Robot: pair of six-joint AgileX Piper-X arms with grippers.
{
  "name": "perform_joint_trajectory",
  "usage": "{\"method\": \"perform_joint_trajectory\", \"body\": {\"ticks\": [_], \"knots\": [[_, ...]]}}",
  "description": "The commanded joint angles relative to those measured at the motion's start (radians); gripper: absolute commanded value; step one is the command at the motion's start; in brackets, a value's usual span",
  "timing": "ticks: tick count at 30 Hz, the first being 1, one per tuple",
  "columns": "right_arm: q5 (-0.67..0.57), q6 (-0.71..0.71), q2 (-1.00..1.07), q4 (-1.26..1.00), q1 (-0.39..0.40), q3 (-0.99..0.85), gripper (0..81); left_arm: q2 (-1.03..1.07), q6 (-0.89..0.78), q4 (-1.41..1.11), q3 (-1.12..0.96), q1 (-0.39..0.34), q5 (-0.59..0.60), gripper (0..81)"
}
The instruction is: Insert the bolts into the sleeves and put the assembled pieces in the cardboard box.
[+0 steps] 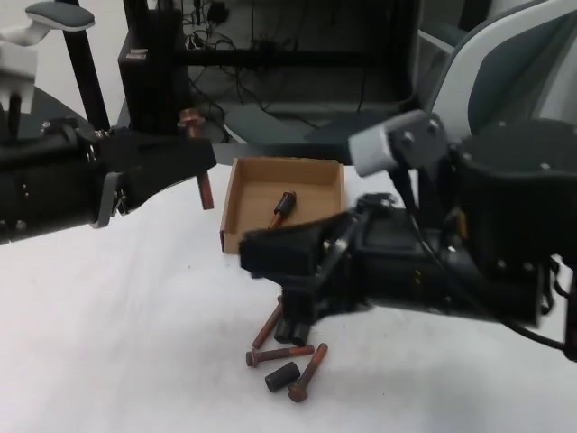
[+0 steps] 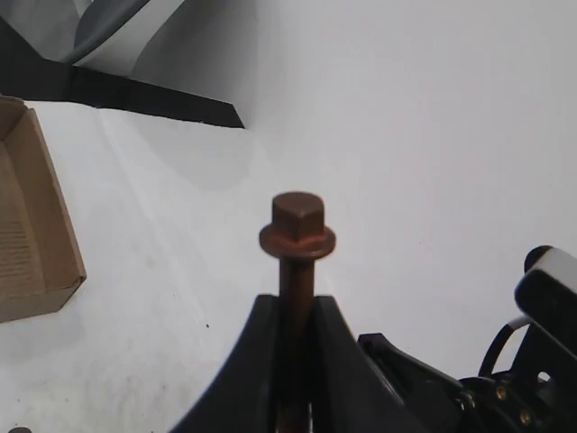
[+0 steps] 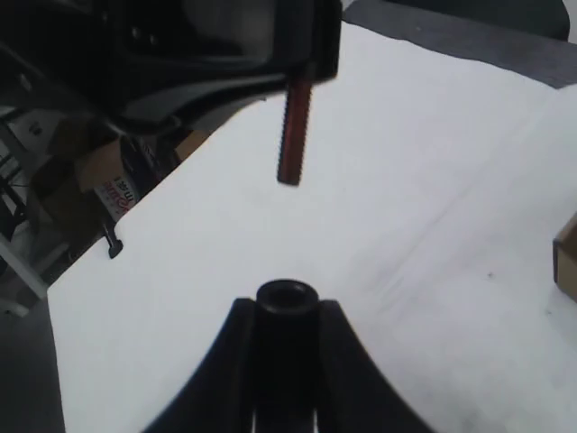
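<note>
Left gripper [image 1: 198, 161], at the left of the bench in the high view, is clamped on a bolt [image 1: 206, 189]. It holds the bolt roughly upright above the white cloth [image 1: 135, 343], head up and threaded end down. The right gripper [image 1: 261, 253] sits high on the right, just in front of the cardboard box [image 1: 236, 203]. One assembled piece [image 1: 283, 207] lies inside the box. Nearer the front edge, loose bolts [image 1: 279, 354] and a loose sleeve [image 1: 281, 375] lie close together.

In the left wrist view, the two fingers are closed on the bolt's shaft just below its flanged hex head. A corner of the box shows off to one side.

In the right wrist view, the right gripper's fingers pinch a dark sleeve [image 3: 287, 298], with its open bore facing outward. Beyond it the bolt's threaded end hangs from the left gripper, apart from the sleeve and seemingly not lined up with the bore.

The step in hand looks like mating bolt and sleeve. To do it well, bring the two axes into line first. Only then close the gap, slowly and straight along that line, so the tip enters the bore squarely. A tilted approach could catch the rim and twist the sleeve in the fingers. Both grips should hold firm until the shaft is seated.
</note>
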Motion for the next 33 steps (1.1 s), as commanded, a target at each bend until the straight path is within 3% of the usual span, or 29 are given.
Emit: {"method": "perform_joint_trajectory", "body": {"ticks": [1, 15, 22, 27, 33], "knots": [[-0.013, -0.004, 0.017, -0.028, 0.004, -0.041, 0.4, -0.01, -0.003, -0.017, -0.002, 0.002, 0.014, 1.7], [-0.034, -0.011, 0.023, 0.006, 0.004, -0.055, 0.4, -0.01, -0.016, 0.14, -0.03, 0.002, -0.096, 1.7], [-0.048, -0.055, 0.023, 0.039, 0.006, -0.055, 0.4, -0.01, 0.114, 0.318, -0.158, 0.002, -0.114, 1.7], [-0.049, -0.085, 0.023, 0.042, 0.027, -0.055, 0.4, -0.01, 0.119, 0.343, -0.182, -0.002, -0.104, 1.7], [-0.049, -0.114, 0.023, 0.042, 0.037, -0.055, 0.4, -0.021, 0.102, 0.384, -0.186, -0.088, -0.142, 1.7]]}}
